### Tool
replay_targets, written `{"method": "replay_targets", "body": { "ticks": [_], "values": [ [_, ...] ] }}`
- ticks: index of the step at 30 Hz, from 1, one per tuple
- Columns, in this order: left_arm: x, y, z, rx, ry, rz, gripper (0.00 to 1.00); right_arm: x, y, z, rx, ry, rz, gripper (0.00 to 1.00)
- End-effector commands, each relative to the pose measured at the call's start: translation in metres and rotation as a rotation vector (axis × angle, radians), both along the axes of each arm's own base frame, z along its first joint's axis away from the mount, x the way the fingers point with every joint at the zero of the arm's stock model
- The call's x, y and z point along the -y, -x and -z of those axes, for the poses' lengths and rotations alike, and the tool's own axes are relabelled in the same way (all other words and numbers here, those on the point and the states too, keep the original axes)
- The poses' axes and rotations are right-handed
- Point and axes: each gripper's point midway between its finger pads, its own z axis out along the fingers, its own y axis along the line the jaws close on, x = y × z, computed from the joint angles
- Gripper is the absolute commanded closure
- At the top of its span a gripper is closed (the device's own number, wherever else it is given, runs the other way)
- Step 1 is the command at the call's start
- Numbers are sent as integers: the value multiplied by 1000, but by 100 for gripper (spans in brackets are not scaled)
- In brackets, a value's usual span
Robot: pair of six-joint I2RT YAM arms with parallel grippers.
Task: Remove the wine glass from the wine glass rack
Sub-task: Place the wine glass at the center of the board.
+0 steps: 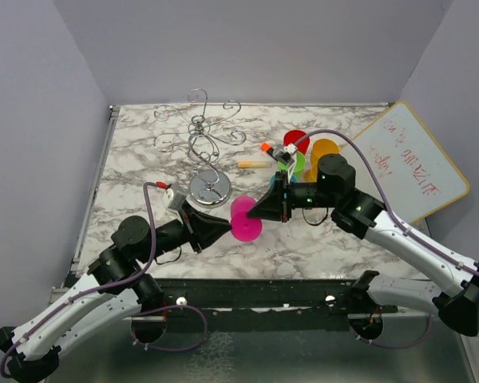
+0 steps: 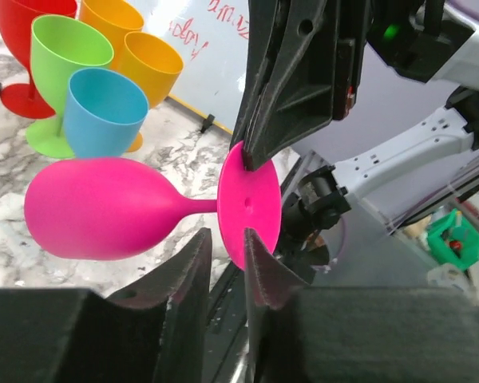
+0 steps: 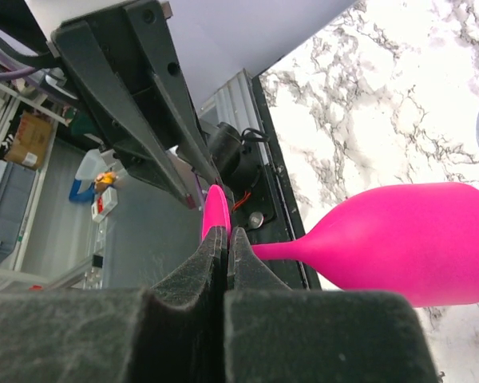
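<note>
Our left arm and right arm stretched high, meeting over the table, right jaws pinching the sideways pink wine glass by its foot, left jaws narrowly parted astride that foot, wine glass rack just behind

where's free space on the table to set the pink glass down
Bare marble left of the rack, to the table's left edge, and along the far edge between rack and cups. Crowded: the cups bunched by the whiteboard, and the middle around the held glass.
</note>
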Motion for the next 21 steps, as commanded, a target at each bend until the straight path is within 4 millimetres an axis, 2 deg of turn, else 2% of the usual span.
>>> {"method": "replay_targets", "body": {
  "ticks": [1,2,4,6,7,14,17,19,21],
  "values": [
    [3,-2,3,21,-7,7,62,2,0,-9,20,-57,27,99],
    [6,0,3,23,-5,25,54,2,1,-9,19,-58,22,99],
    [9,3,0,31,7,49,45,2,1,-8,15,-55,19,99],
    [11,3,-2,22,25,53,40,1,1,-9,12,-57,18,99],
    [12,2,-1,11,24,53,40,1,2,-10,10,-61,11,99],
    [21,2,12,-27,-8,88,55,1,3,-8,-8,-67,14,99],
    [20,4,11,-37,7,91,70,1,3,-7,-8,-67,16,99],
    [19,3,3,-29,49,80,76,1,2,-7,-9,-66,20,99],
    [17,2,-2,-18,87,65,87,0,3,-8,-10,-67,11,99]
  ]
}}
